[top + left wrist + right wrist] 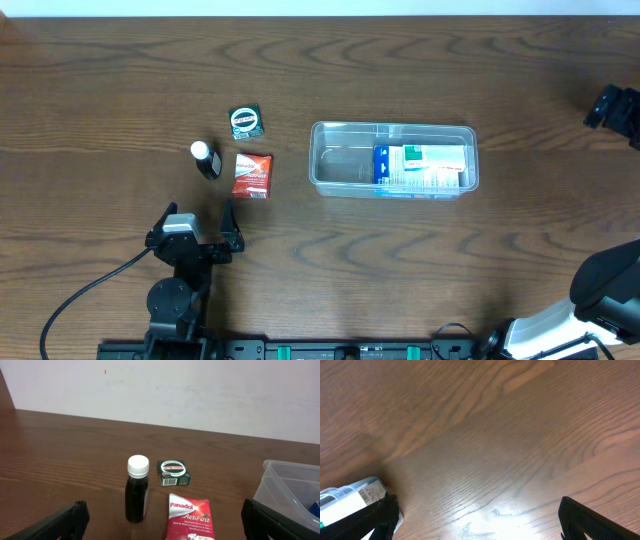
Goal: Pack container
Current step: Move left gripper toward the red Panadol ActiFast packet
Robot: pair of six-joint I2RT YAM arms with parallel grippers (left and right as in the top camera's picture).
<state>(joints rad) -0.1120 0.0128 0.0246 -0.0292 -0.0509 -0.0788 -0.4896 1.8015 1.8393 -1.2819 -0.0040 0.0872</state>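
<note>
The clear container (340, 160) sits mid-table, and a blue, white and green box (420, 166) lies in its right half. To its left are a green packet (246, 121), a dark bottle with a white cap (206, 160) and a red Panadol packet (253, 175). My left gripper (197, 222) is open just in front of them, holding nothing. In the left wrist view the bottle (137, 490), red packet (189, 515) and green packet (173, 472) lie ahead of the open left gripper (164, 525). My right gripper (612, 108) is at the far right edge. The right gripper (480, 520) is open over bare wood.
The container's wall (280, 485) shows at the right of the left wrist view. Its corner (370, 485) shows beside one finger (385, 515) in the right wrist view. A black cable (80, 300) runs from the left arm's wrist. A pale wall rises behind the table's far edge.
</note>
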